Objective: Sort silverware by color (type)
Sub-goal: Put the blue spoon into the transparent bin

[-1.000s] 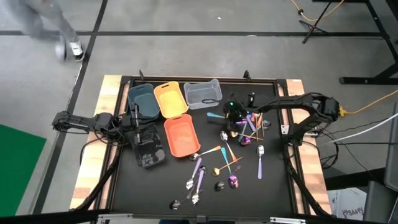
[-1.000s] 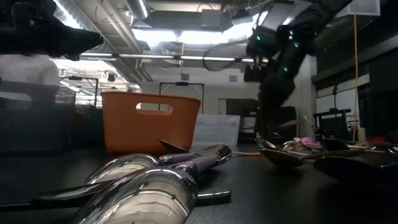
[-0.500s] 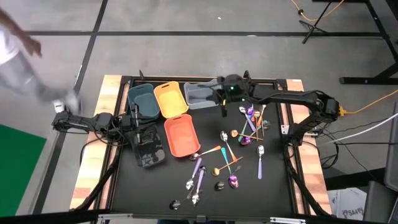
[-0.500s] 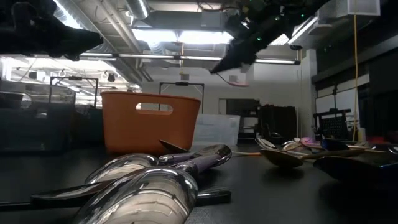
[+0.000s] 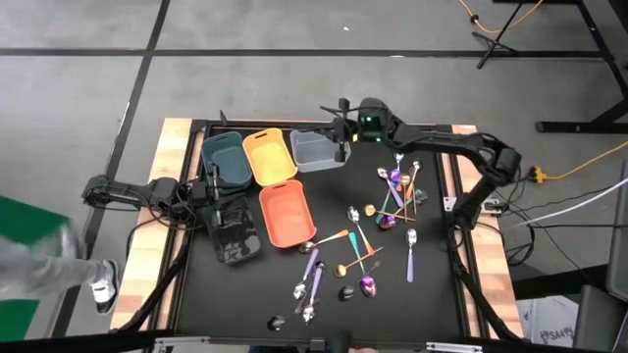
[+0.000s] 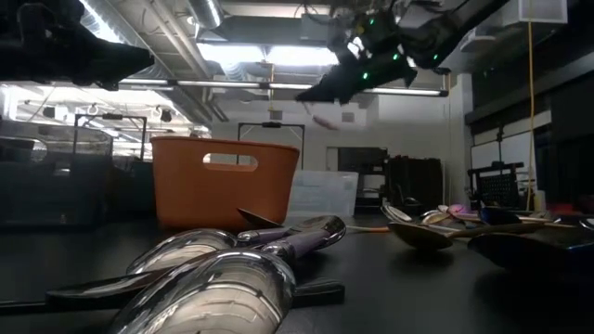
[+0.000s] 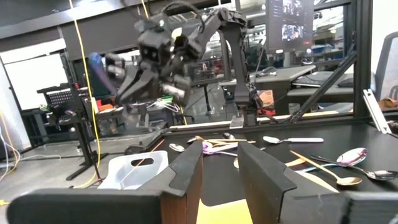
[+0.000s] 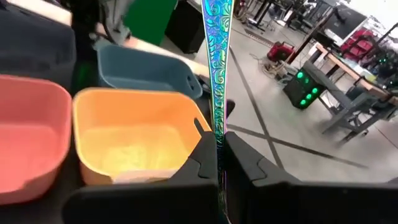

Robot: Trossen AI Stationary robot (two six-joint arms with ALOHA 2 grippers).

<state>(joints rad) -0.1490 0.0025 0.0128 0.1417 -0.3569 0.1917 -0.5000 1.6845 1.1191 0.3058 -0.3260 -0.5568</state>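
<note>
My right gripper (image 5: 339,125) hangs near the table's far edge, above the clear grey bin (image 5: 319,149), shut on a teal-blue iridescent piece of silverware (image 8: 217,56). My left gripper (image 7: 221,177) rests open at the table's left side beside the black bin (image 5: 235,235), with nothing between its fingers. More silverware lies flat on the black mat, in a cluster at the right (image 5: 397,191) and scattered toward the near edge (image 5: 334,265). My right gripper pinches the iridescent piece by its patterned handle (image 8: 217,134) between its two fingers (image 8: 202,158). The gripper points nearly level toward the table's left. The piece is lifted clear of table and bins. Its long patterned end sticks out past the fingers, which hide the other end.
Teal (image 5: 224,157), yellow (image 5: 268,155) and clear grey bins stand in a row at the far edge. The orange bin (image 5: 287,214) and the black bin sit nearer the middle left. A person walks on the floor left of the table (image 5: 39,265).
My right gripper has risen from the silverware cluster at the right. It has swung toward the far edge and leftward to above the clear grey bin, tipping from pointing down to nearly level and rolling. It carries the iridescent piece clear of the table.
</note>
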